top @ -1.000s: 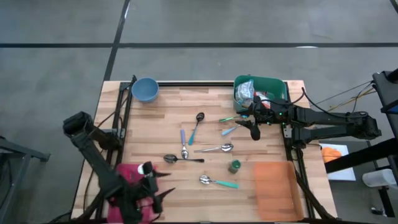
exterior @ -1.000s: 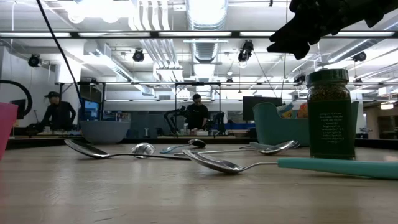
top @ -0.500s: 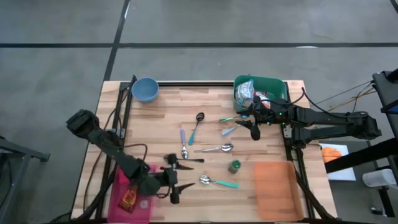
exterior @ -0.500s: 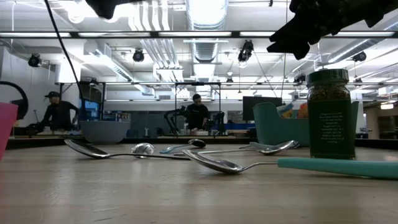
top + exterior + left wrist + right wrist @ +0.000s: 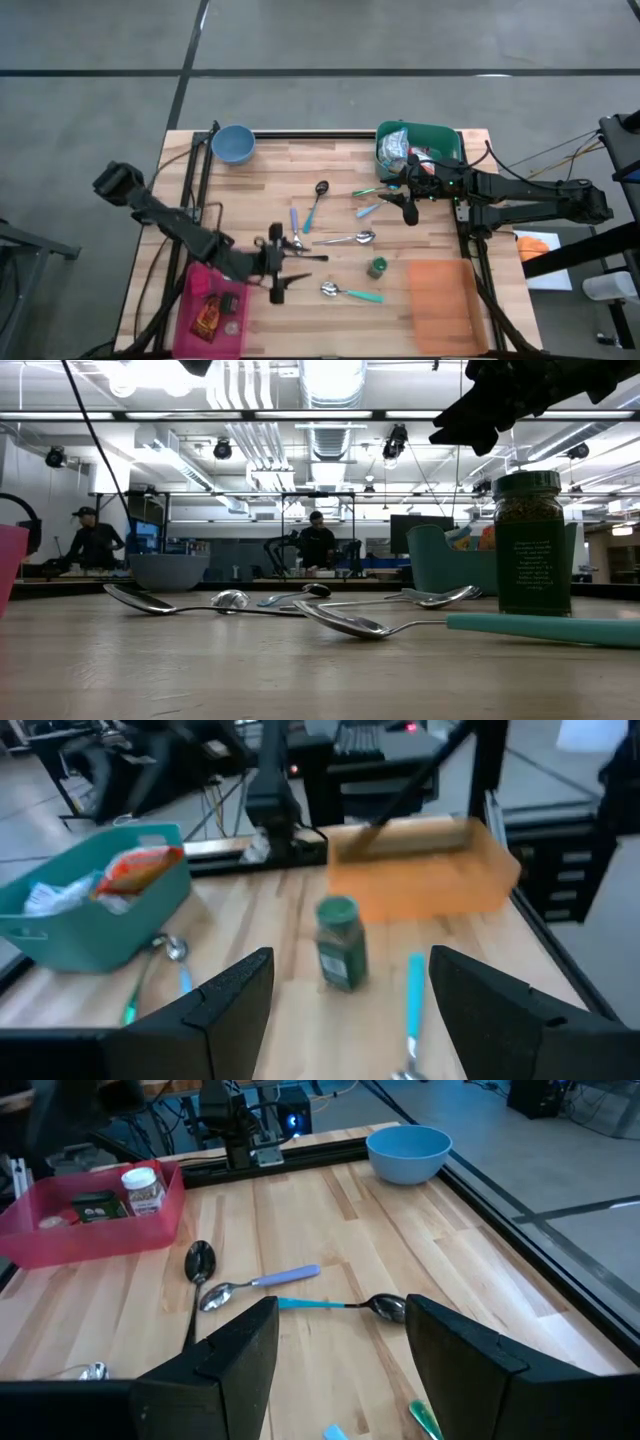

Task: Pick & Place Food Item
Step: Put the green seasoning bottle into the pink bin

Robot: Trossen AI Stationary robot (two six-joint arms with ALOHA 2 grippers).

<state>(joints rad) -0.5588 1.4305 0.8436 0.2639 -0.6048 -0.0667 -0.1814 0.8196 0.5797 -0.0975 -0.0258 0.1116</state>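
A green-lidded spice jar (image 5: 377,266) stands upright on the wooden table, also seen in the left wrist view (image 5: 340,942) and the low view (image 5: 528,542). The pink bin (image 5: 232,335) at the near left holds a red packet (image 5: 207,320) and a small jar (image 5: 143,1188). At the far right, the teal bin (image 5: 440,138) holds food packets (image 5: 135,870). My left gripper (image 5: 280,266) hangs open above the table beside the pink bin, pointing at the spice jar and holding nothing. My right gripper (image 5: 400,207) hangs open and empty just in front of the teal bin.
Several spoons (image 5: 343,239) lie scattered across the middle of the table, one with a teal handle (image 5: 362,295) near the jar. An orange tray (image 5: 445,300) sits at the near right. A blue bowl (image 5: 233,143) stands at the far left.
My left gripper has swung from above the pink bin toward the table's middle and a little toward the far edge, turning until it points at the spice jar. The red packet in the pink bin, covered by the arm before, now shows.
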